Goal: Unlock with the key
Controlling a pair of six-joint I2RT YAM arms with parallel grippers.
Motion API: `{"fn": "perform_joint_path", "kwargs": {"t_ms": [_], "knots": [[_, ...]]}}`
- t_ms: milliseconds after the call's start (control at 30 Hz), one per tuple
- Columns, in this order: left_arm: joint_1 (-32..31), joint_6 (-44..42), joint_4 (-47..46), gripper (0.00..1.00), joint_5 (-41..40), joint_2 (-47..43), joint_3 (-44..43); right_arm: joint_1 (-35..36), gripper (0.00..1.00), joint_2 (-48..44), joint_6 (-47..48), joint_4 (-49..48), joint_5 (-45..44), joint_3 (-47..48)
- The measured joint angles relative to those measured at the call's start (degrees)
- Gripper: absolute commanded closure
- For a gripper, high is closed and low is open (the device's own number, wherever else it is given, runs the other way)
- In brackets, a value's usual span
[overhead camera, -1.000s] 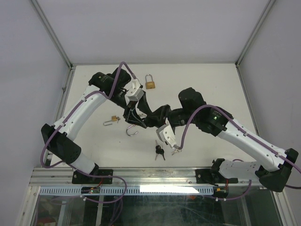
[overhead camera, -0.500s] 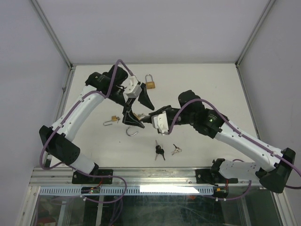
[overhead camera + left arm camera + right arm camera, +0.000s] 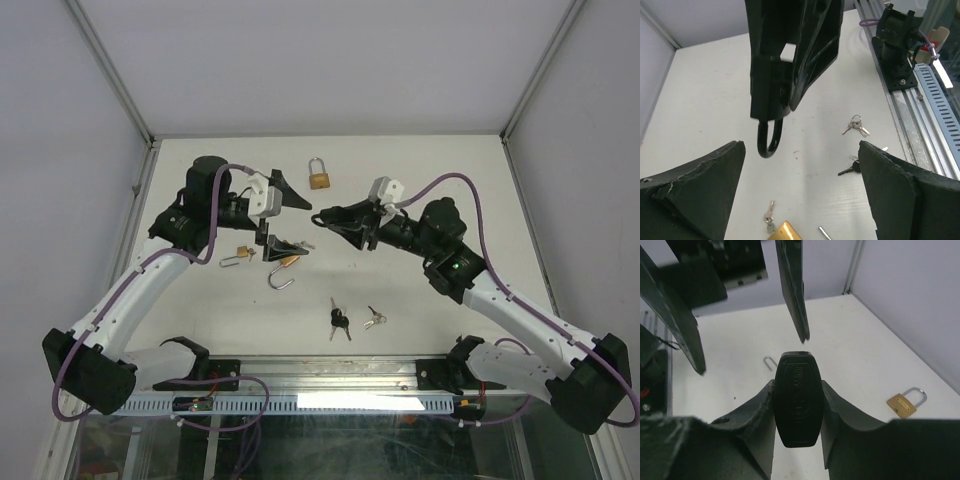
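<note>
Left gripper (image 3: 305,228) hangs above the middle of the surface (image 3: 450,170) with its fingers spread wide and nothing between them. Both fingers point toward 3 o'clock, one above the other. Its arm climbs from the base at 7 o'clock, bends at a dark elbow near the left edge, and turns the wrist toward 3 o'clock, so the gripper faces the other arm.

Under that wrist, at about 9 o'clock from the centre, lies a small brass lock (image 3: 238,256). Just beside it, toward 4 o'clock, is a silver shackle (image 3: 283,278) with a coppery piece at its top. It sits almost under the lower left finger, and I cannot tell whether they touch. A brass padlock (image 3: 320,178) lies at 12 o'clock, well apart from both arms.

Facing the left fingers, near them but not touching, the right gripper (image 3: 322,217) is pinched on a black padlock (image 3: 796,405), gripping its flat sides. In the left wrist view, a dark loop shows past the fingertips. The right arm runs from its base at 5 o'clock up to a bend right of centre, then reaches level toward 9 o'clock.

At 6 o'clock, black-headed keys (image 3: 340,320) lie on the surface, with silver keys (image 3: 375,318) just to their right.
</note>
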State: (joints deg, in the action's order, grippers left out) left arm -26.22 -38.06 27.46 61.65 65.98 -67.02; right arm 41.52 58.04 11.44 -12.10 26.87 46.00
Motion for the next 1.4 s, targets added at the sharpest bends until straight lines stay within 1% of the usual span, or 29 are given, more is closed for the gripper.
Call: {"fn": "perform_joint_path", "kwargs": {"t_ms": [67,167,200,267,300,333,367,533,700,733,767,800,833,867,900,1033,1133,1267,1333,1400], "knots": [[-0.02,4.13,-3.98,0.09,-0.85,1.18,1.92,-1.29,1.00,-0.02,-4.35,-4.52,1.27,-0.68],[-0.04,9.18,-9.44,0.24,-2.16,2.19,3.91,-2.16,1.00,-0.02,-9.75,-10.67,3.58,-0.85],[-0.07,10.91,-11.41,0.26,-2.54,2.25,4.33,-2.16,1.00,-0.02,-10.75,-12.02,4.22,-0.85],[-0.17,13.60,-14.95,0.28,-2.67,2.25,4.57,-2.14,1.00,-0.02,-12.66,-14.43,6.05,-0.83],[-0.46,14.82,-16.90,0.31,-2.67,2.25,4.57,-2.10,1.00,-0.02,-12.96,-15.06,6.64,-0.83],[-0.76,15.80,-18.53,0.37,-2.67,2.25,4.55,-2.01,1.00,0.00,-13.53,-15.63,7.28,-0.83],[-1.18,16.76,-19.91,0.46,-2.60,2.25,4.55,-2.01,1.00,0.04,-13.75,-15.96,7.69,-0.83],[-1.95,20.00,-22.86,1.00,-0.42,2.25,4.44,-2.01,1.00,0.66,-14.58,-16.81,8.98,-0.79],[-1.95,20.44,-21.99,1.00,1.79,2.23,4.24,-2.05,1.00,0.79,-14.10,-16.87,10.73,-0.61],[-1.95,19.87,-21.42,1.00,1.81,2.25,3.98,-2.14,0.86,0.85,-14.01,-16.87,11.06,-0.57],[-1.95,18.95,-20.59,1.00,1.73,2.27,3.63,-2.23,0.59,0.92,-13.84,-16.85,11.41,-0.46],[-1.95,17.64,-19.67,1.00,1.55,2.25,3.32,-2.25,0.36,0.96,-13.60,-16.76,11.61,-0.35],[-1.95,15.96,-18.86,1.00,1.29,2.21,2.99,-2.27,0.18,0.96,-13.20,-16.61,11.65,-0.22],[-1.99,14.08,-18.43,1.00,0.74,2.12,2.84,-2.29,0.04,0.96,-13.49,-16.26,11.58,0.00],[-2.21,11.39,-17.44,1.00,-0.83,1.88,2.84,-2.38,0.01,0.90,-13.25,-16.24,11.67,0.37],[-2.23,1.42,-14.27,1.00,-4.90,1.14,2.89,-3.56,0.00,-2.62,-10.14,-15.30,11.58,1.49],[-2.21,-3.67,-13.57,1.00,-5.55,-0.35,2.89,-5.49,0.01,-6.99,-8.46,-13.79,10.69,1.99],[-2.23,-6.54,-13.25,1.00,-3.48,-2.12,1.55,-7.13,0.00,-11.91,-9.49,-11.30,4.37,3.37],[-2.32,-7.04,-13.33,1.00,-2.49,-2.16,0.00,-7.63,0.00,-12.59,-11.19,-8.66,0.87,5.29],[-3.15,-9.42,-13.55,1.00,-3.48,-2.64,-0.74,-8.00,0.01,-11.63,-14.08,-4.79,-2.71,8.85]]}}
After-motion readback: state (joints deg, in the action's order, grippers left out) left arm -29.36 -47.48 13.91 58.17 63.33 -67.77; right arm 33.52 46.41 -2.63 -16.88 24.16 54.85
